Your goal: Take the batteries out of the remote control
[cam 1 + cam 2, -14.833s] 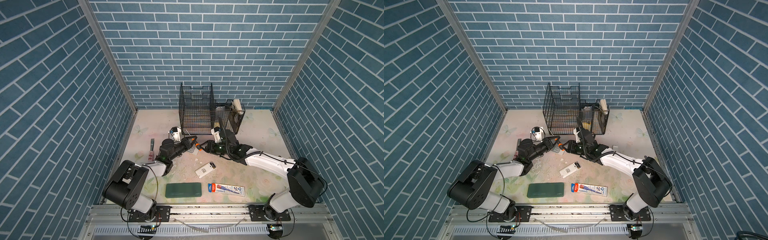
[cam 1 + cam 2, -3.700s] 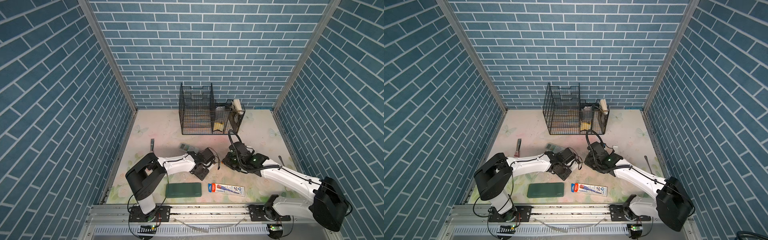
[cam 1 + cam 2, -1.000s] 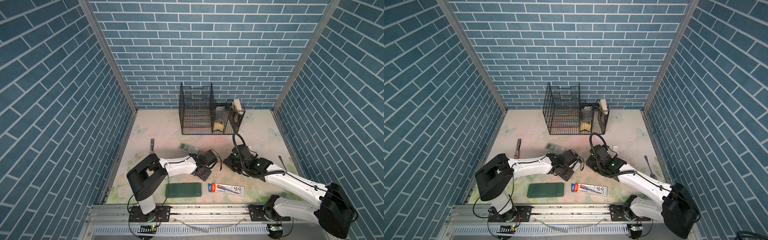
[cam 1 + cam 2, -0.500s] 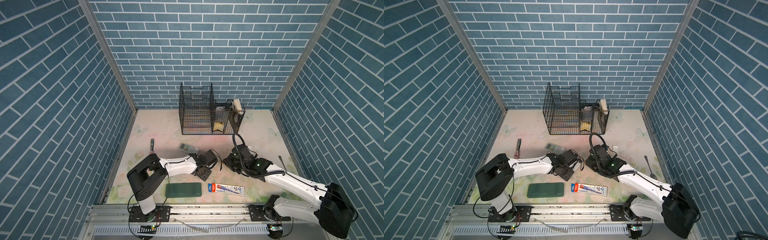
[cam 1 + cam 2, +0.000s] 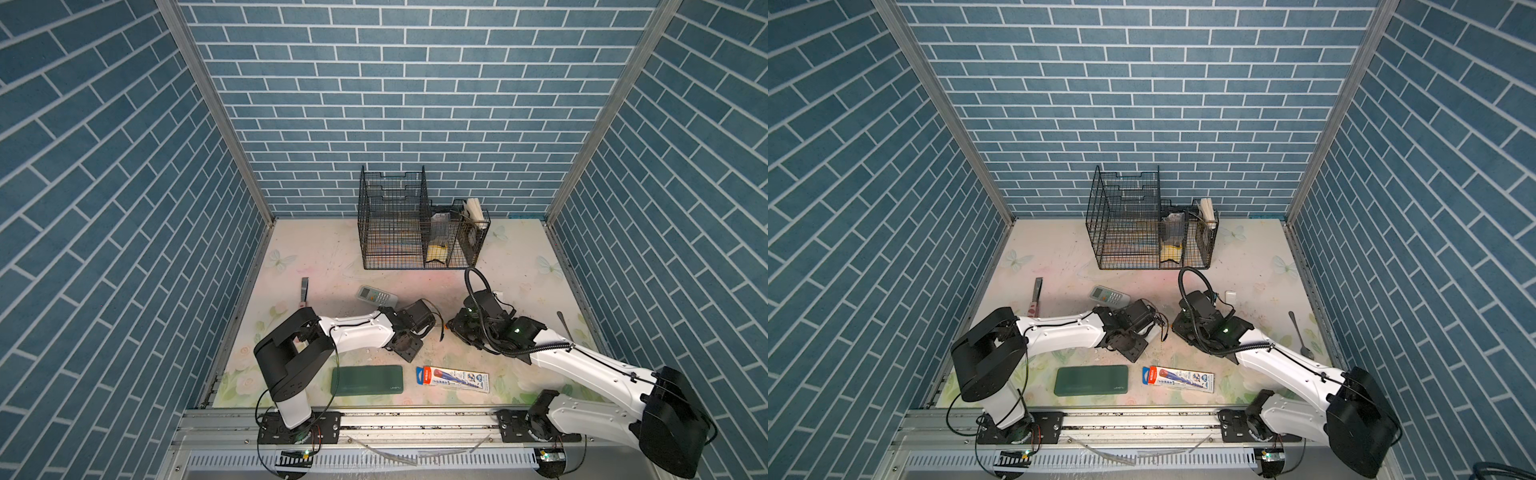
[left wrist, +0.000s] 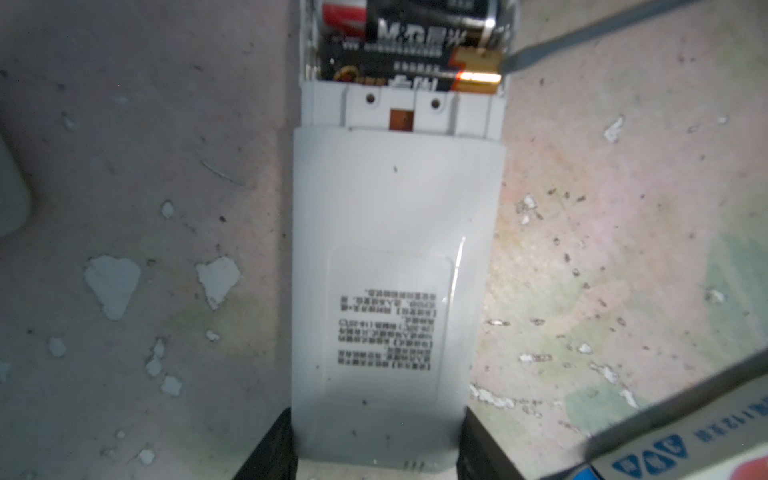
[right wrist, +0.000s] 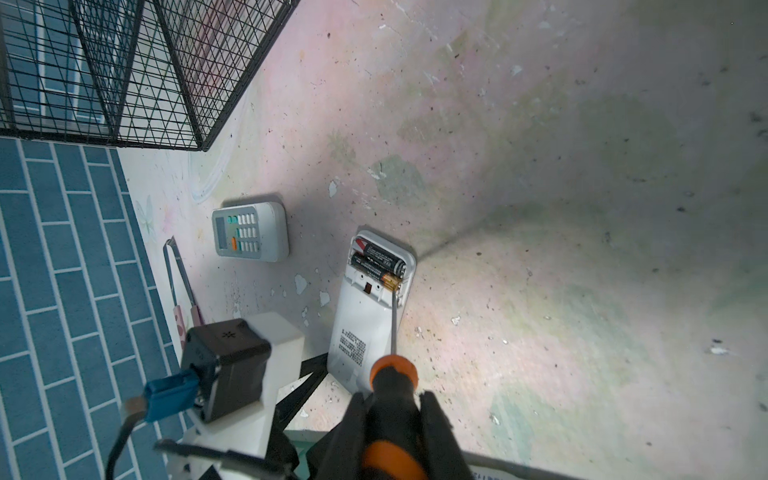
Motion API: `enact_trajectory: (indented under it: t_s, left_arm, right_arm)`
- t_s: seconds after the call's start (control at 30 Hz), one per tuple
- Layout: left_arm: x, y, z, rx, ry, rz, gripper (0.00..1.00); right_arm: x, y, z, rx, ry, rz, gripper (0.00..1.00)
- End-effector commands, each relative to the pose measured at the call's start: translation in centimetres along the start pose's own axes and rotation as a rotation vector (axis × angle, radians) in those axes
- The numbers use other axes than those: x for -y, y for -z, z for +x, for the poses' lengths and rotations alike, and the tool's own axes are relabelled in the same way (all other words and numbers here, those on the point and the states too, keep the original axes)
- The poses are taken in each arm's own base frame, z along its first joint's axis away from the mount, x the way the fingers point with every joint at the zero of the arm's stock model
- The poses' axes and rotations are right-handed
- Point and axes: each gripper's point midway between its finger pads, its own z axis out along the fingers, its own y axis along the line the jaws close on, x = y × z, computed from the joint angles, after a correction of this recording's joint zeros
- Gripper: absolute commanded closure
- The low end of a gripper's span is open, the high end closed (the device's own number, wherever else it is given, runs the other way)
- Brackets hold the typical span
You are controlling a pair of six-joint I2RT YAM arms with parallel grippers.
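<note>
A white remote control [image 6: 395,270] lies face down on the table, and my left gripper [image 6: 376,453] is shut on its closed end. At the other end the compartment is open, and two black batteries [image 7: 376,259] with coppery-gold ends lie in it side by side. My right gripper [image 7: 392,419] is shut on an orange-and-black screwdriver [image 7: 392,382]. The screwdriver's tip touches the gold end of the nearer battery [image 6: 473,70]. In both top views the two wrists meet at the table's middle, and the left wrist [image 5: 415,322] hides the remote.
A second remote [image 5: 376,296] lies face up just behind. A wire basket [image 5: 415,224] stands at the back. A green case [image 5: 368,379] and a flat hang-tab pack lie near the front edge. A spoon [image 5: 563,328] is at the right, tweezers [image 5: 304,289] at the left.
Nothing has moved in the last second. Much earlier both arms were back by the basket and the white remote lay free in the middle; now the left gripper holds it.
</note>
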Motion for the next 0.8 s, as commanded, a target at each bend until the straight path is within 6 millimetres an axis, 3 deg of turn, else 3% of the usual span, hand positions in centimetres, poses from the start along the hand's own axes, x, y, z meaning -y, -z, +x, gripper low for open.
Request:
enact_trajectory:
  t_s: [0.0,0.43,0.77]
  left_arm:
    - [-0.8,-2.1,3.8,-0.142,-0.012,-0.042,0.74]
    - [-0.7,-2.1,3.8,-0.142,-0.014,-0.037,0.75]
    - [-0.6,-2.3,4.2,-0.150,-0.020,-0.028,0.76]
  right_arm:
    - [1.0,0.0,0.3,0.006,-0.012,0.023,1.00]
    - [1.3,-0.5,0.3,0.014,-0.017,0.020,1.00]
    - [-0.2,-1.0,-0.3,0.044,-0.026,-0.041,1.00]
